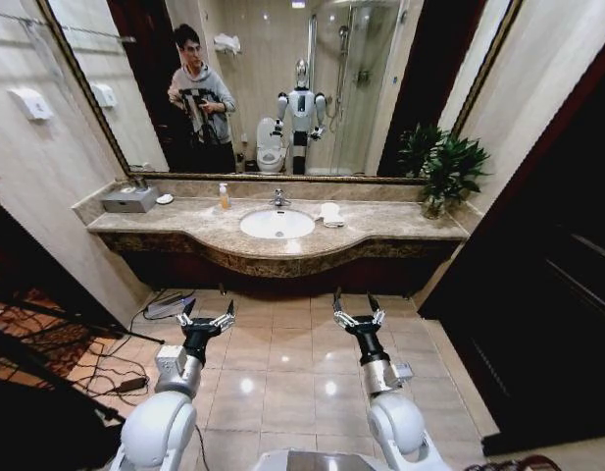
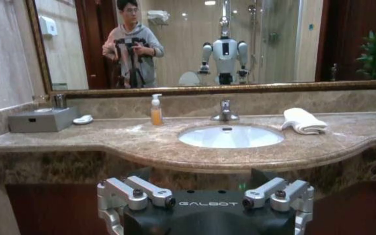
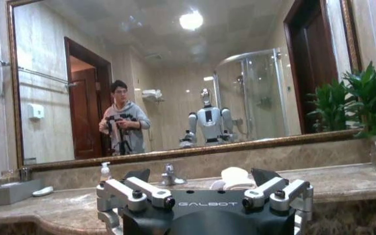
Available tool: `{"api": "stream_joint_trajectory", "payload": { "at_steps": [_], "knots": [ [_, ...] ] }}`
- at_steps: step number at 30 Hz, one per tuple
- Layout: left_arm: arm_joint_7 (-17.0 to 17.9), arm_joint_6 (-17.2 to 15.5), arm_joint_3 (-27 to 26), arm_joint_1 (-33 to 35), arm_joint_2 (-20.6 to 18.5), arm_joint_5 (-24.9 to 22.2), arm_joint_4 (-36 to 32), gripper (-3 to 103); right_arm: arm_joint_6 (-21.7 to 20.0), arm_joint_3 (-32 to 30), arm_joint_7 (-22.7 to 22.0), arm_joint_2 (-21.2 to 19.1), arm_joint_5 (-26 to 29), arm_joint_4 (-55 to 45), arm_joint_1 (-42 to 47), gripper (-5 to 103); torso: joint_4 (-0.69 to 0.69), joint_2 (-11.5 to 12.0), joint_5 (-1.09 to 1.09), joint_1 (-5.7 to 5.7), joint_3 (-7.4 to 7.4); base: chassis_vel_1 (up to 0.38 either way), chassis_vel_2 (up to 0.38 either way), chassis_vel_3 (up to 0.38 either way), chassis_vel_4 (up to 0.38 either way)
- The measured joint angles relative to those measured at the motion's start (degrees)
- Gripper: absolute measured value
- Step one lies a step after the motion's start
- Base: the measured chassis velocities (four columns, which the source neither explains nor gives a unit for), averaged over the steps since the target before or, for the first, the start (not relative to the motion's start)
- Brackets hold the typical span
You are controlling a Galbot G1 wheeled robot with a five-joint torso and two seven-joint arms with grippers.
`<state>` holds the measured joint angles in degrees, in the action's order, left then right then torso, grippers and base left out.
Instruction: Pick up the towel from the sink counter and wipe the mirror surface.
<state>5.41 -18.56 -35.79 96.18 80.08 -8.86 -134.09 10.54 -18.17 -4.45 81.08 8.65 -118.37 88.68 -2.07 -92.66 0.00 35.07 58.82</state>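
Head view shows the robot standing back from the long brown-beige speckled marble worktop (image 1: 380,222), with tiled floor between its arms and the curved front edge. Both arms reach forward, held higher than the worktop. The left claw (image 1: 205,321) is spread wide and holds nothing; the right claw (image 1: 358,316) is likewise spread wide and empty. Both are well apart from the worktop.

The small white folded towel (image 1: 329,213) lies on the worktop to the right of the oval white basin (image 1: 277,224), close to the back ledge; in the left wrist view the towel (image 2: 303,121) sits just beside the basin (image 2: 230,136), untouched. Behind the basin stands a chrome tap (image 2: 224,110), and to its left an orange soap bottle with a white pump (image 2: 156,110). A grey box (image 2: 41,119) rests at the worktop's left end, and a green potted plant (image 1: 442,167) at its right end.

The very large wall mirror with a thin dark bronze frame (image 1: 380,78) spans the wall above the worktop
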Motion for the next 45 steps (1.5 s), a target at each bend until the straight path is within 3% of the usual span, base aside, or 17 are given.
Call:
{"api": "stream_joint_trajectory", "payload": {
  "at_steps": [26, 38, 41, 44, 45],
  "knots": [
    [0.00, 0.00, 0.00, 0.01, 0.00, 0.00, 0.00, 100, 0.73, -0.42, 0.52, 0.85, -0.71, 0.25, -0.02, 100, 0.00, 0.00, 0.00, -0.02, 0.00, -0.069, 0.068, 0.073, -0.073],
    [0.00, 0.00, -0.01, -0.02, 0.00, 0.00, 0.00, 100, 0.74, -1.25, 0.03, 0.13, 0.19, 0.88, -0.98, 100, 0.02, 0.01, 0.02, 0.01, 0.00, -0.242, 0.255, 0.253, -0.265],
    [0.00, 0.00, 0.00, 0.01, 0.00, 0.00, 0.00, 100, 0.72, -1.25, -0.43, -0.15, 0.38, 1.47, -1.91, 100, -0.03, -0.01, 0.02, -0.01, -0.01, -0.343, 0.327, 0.351, -0.332],
    [-0.01, 0.00, 0.01, -0.02, 0.00, 0.00, 0.00, 100, 0.67, -1.22, -0.67, -0.40, 0.49, 1.98, -2.45, 100, 0.05, 0.02, -0.03, 0.03, 0.02, -0.369, 0.381, 0.374, -0.359],
    [-0.01, 0.00, 0.01, -0.01, 0.00, 0.00, -0.01, 100, 0.61, -1.09, -0.75, -0.53, 0.62, 2.18, -2.76, 100, 0.00, 0.01, 0.04, 0.03, 0.01, -0.387, 0.346, 0.349, -0.440]
  ]
}}
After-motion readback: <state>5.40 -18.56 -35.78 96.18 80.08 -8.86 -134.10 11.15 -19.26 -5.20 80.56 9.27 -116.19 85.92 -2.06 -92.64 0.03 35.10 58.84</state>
